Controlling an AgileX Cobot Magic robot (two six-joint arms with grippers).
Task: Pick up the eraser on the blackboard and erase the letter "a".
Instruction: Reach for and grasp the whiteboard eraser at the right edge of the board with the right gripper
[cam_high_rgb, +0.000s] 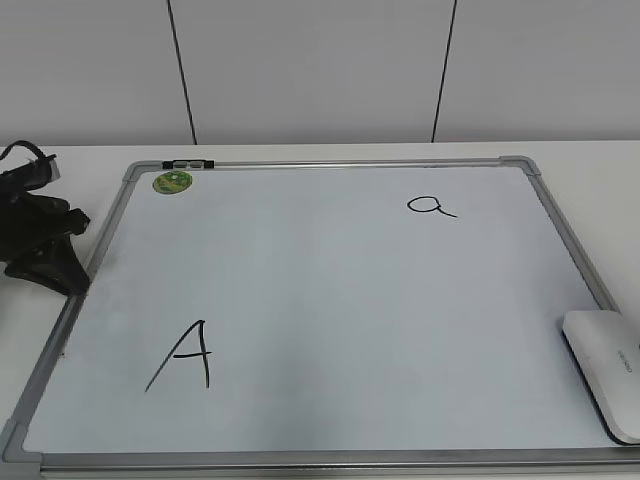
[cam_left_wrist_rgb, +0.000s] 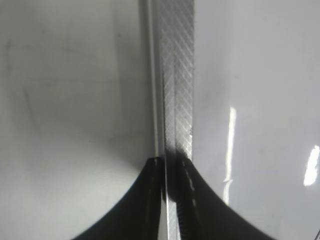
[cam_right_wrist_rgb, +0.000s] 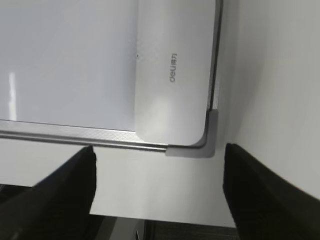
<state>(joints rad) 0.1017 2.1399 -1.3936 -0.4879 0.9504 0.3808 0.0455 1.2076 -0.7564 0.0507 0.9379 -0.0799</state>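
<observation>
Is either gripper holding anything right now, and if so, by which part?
The whiteboard is held. The white rounded plastic eraser lies untouched on the board's corner, ahead of the open right gripper. The left gripper sits at the board's frame, shut on its left edge.

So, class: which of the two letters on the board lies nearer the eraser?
The small lowercase "a", upper right; the eraser lies on that side too.
</observation>
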